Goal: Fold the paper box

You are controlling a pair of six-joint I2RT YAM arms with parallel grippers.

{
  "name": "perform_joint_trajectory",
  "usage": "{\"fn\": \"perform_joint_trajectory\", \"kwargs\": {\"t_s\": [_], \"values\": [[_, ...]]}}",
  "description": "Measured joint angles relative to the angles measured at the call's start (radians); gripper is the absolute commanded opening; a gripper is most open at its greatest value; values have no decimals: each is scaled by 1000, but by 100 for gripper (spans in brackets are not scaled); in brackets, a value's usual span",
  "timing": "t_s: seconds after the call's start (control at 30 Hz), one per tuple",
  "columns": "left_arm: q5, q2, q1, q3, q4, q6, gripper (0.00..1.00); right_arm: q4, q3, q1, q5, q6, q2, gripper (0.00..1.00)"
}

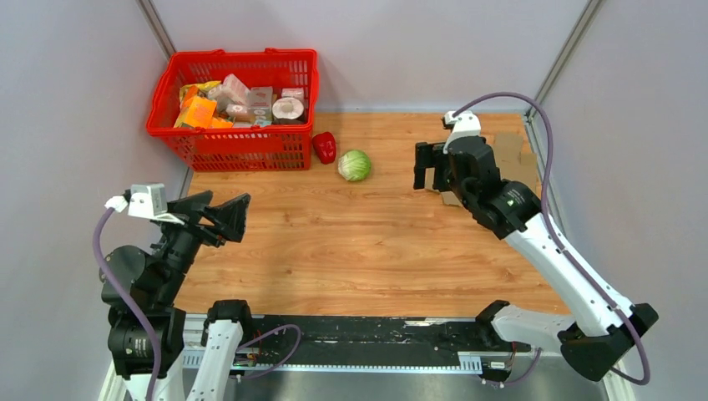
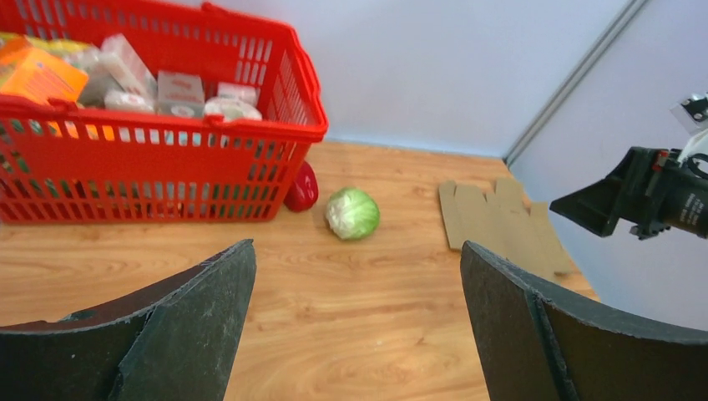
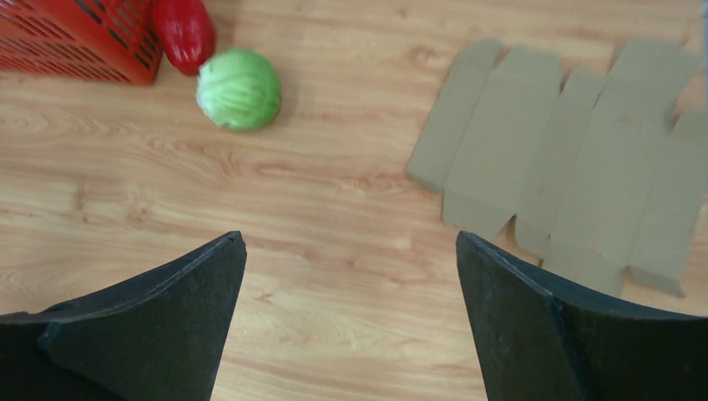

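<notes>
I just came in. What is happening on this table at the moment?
Two robot arms are about to fold a paper box, but neither holds anything yet. The paper box lies flat and unfolded at the far right of the wooden table. The right gripper hovers beside it, fingers open. The left gripper, also open, is at the left side, away from the box. A cabbage and a red basket stand further back.

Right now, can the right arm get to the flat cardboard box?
Probably yes. The right gripper hangs open close by the paper box, which lies unfolded and flat on the wooden table. Nothing sits on it, and the cabbage is well off to the side.
</notes>
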Motion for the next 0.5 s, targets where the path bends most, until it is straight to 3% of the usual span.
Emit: {"fn": "perform_joint_trajectory", "kwargs": {"t_s": [0.07, 0.2, 0.4, 0.5], "values": [[18, 6, 0, -21, -16, 0, 100, 8, -51, -96, -122, 37, 9, 100], [45, 22, 0, -58, -47, 4, 100, 28, -158, -434, -375, 155, 7, 100], [77, 43, 0, -109, -67, 7, 100, -9, -167, -754, -496, 283, 114, 100], [101, 52, 0, -142, -73, -1, 100, 134, -350, -949, -583, 369, 86, 100]]}}
